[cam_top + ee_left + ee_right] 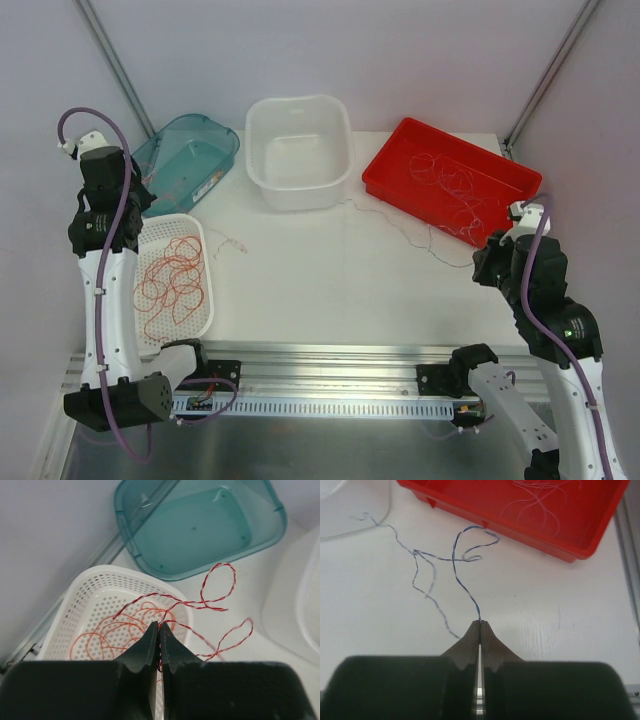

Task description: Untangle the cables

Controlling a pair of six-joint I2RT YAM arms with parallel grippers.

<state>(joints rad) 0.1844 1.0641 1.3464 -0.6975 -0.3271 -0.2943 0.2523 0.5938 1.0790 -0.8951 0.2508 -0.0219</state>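
My left gripper (159, 627) is shut on a red-and-white twisted wire (218, 587), held above the rim of a white perforated basket (75, 600). The wire loops out over the table toward a teal bin (200, 525). Several orange wires (172, 280) lie curled in the basket (205, 300). My right gripper (480, 624) is shut on the end of a blue-and-white wire (455, 565) that trails over the table (410, 235) toward the white tub. Pale wires (450, 190) lie tangled in a red tray (400, 135). In the top view the fingertips of both grippers show beside the wrists.
A white tub (298, 150) stands at the back centre, between the teal bin (185, 160) on the left and the red tray on the right. The tray's near wall (520, 535) lies just ahead of my right gripper. A metal rail (330, 355) runs along the near table edge.
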